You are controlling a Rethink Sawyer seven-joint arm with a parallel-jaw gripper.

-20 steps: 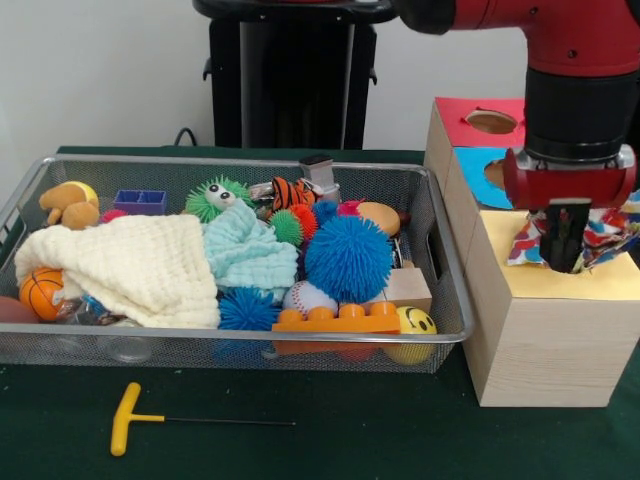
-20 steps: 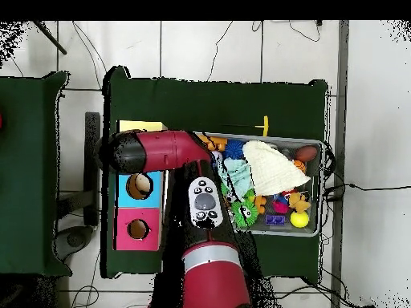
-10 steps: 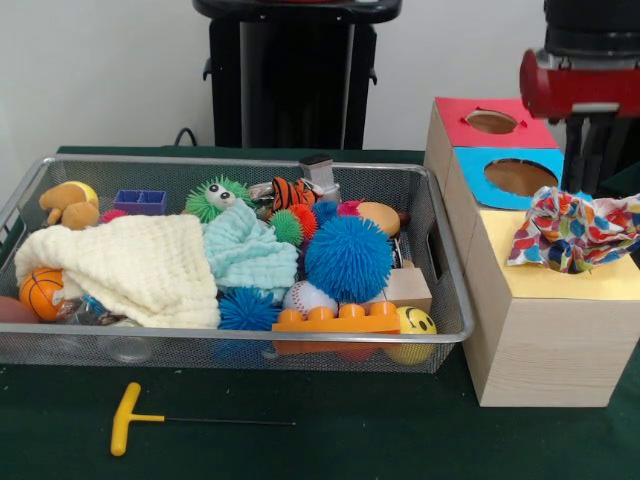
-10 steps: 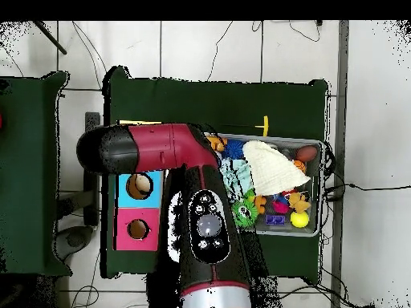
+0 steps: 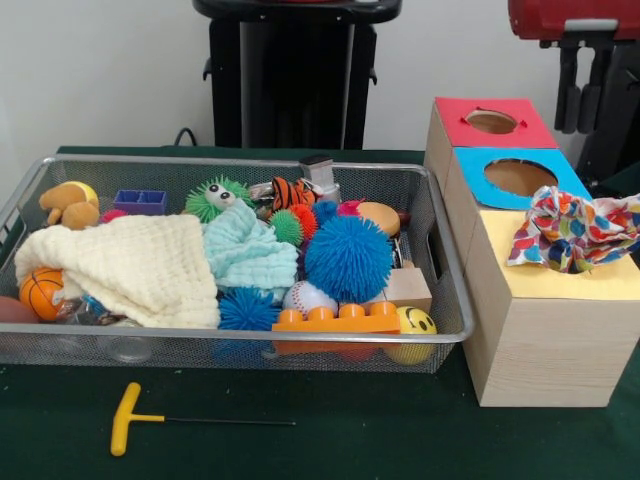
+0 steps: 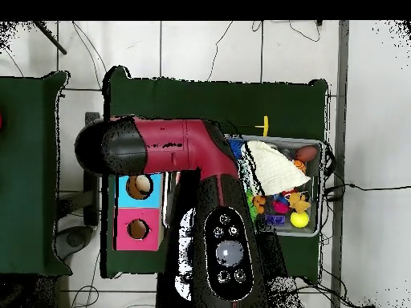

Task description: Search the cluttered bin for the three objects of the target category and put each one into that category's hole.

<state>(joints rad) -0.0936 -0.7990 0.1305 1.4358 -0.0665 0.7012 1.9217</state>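
My gripper (image 5: 580, 125) hangs open at the top right of the front view, high above the wooden box (image 5: 540, 340), with nothing between its fingers. A colourful patterned cloth (image 5: 575, 230) lies crumpled on the box's yellow top and covers the hole there. The blue hole (image 5: 520, 177) and the red hole (image 5: 491, 121) behind it are uncovered. In the wire bin (image 5: 230, 345) lie a cream cloth (image 5: 130, 265) and a light blue cloth (image 5: 245, 250) among the toys. In the overhead view the arm (image 6: 201, 184) hides the gripper and the yellow top.
The bin also holds a big blue spiky ball (image 5: 348, 258), an orange brick (image 5: 335, 320), a smiley ball (image 5: 413, 325), a basketball (image 5: 42, 290) and several small toys. A yellow-handled T tool (image 5: 127, 418) lies on the green table in front of the bin.
The gripper has risen straight up from the yellow top, where its fingers were in the patterned cloth. The cloth stays behind on the box.
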